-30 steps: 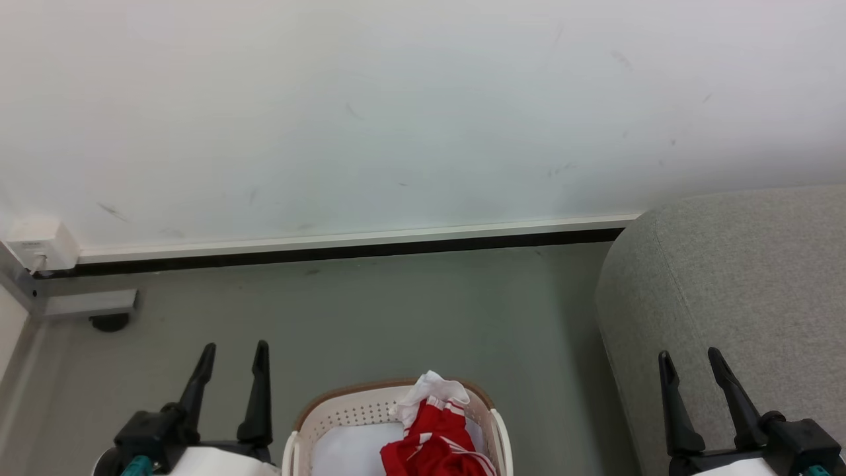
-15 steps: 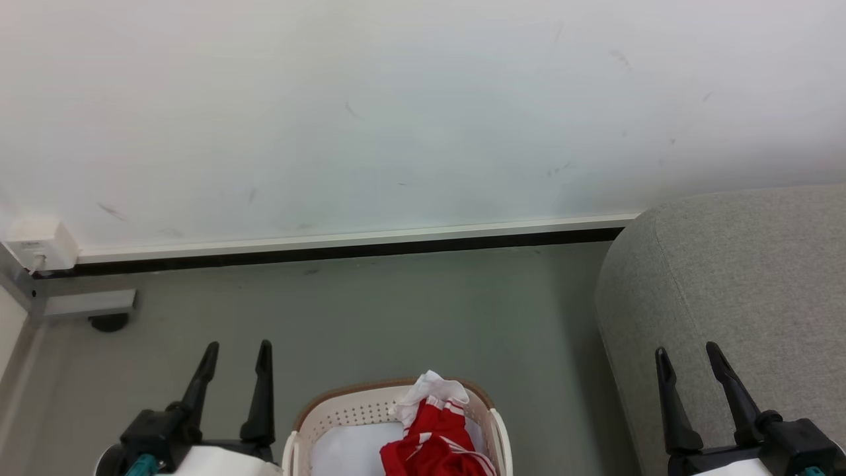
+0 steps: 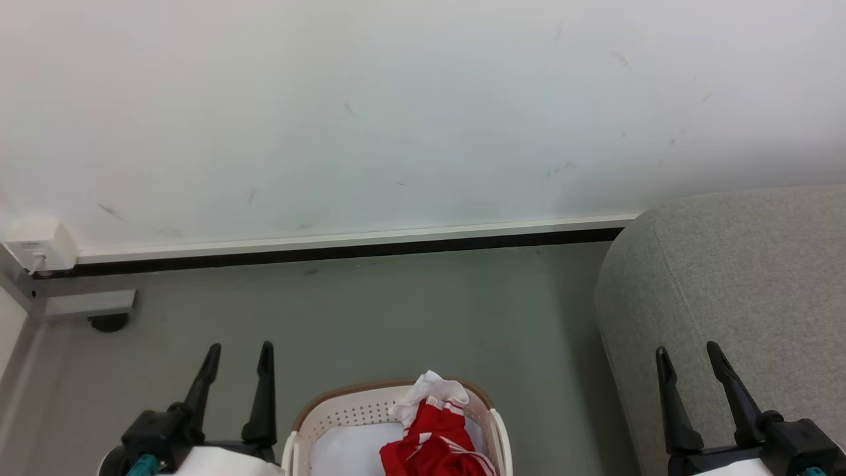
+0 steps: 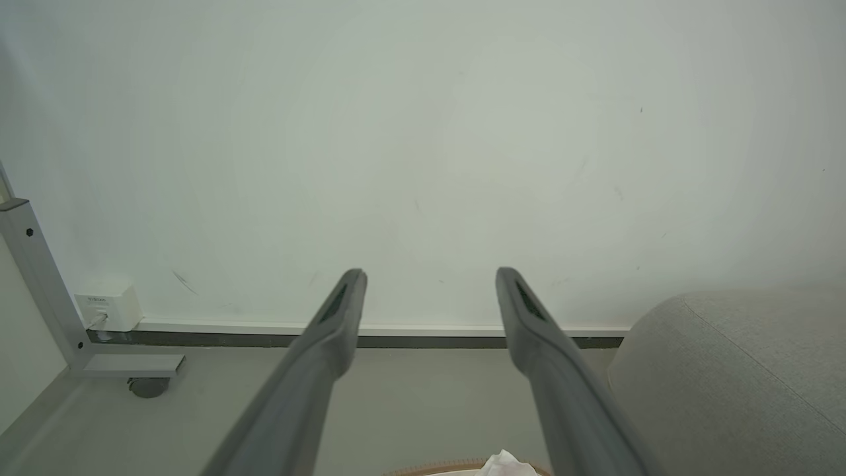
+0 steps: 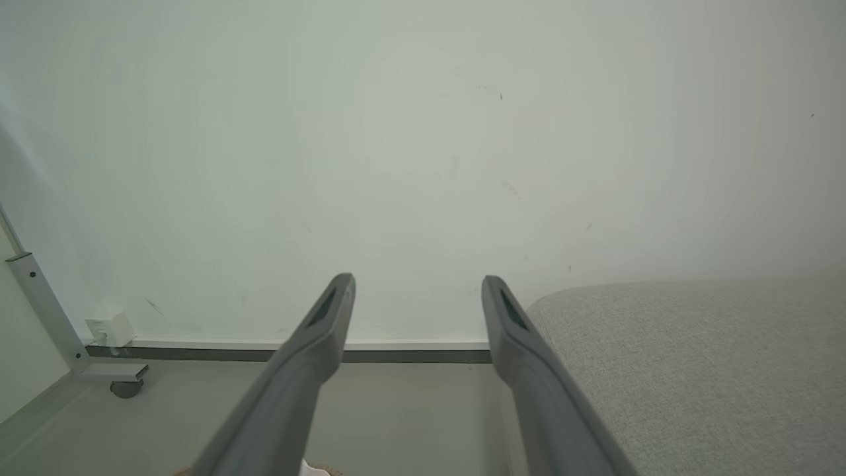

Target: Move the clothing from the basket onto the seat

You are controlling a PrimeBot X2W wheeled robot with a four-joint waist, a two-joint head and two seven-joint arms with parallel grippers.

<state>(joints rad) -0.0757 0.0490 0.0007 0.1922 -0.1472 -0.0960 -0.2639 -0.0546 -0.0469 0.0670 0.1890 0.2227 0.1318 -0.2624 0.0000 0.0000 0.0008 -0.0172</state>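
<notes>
The left gripper (image 3: 239, 347) and right gripper (image 3: 686, 349) each have two fingers (image 3: 263, 390) wide open, holding nothing, while one red clothing (image 3: 433, 443) heap lies in the one basket (image 3: 344, 393) beside the one seat (image 3: 740, 277).

The basket (image 3: 344, 413) is sitting half cut off by the bottom edge of the head view, the lower part of the clothing (image 3: 433, 443) lost with it. The seat (image 3: 740, 277) is reaching past the right edge. The print on the white wall box (image 3: 39, 246) is showing too small to read.
</notes>
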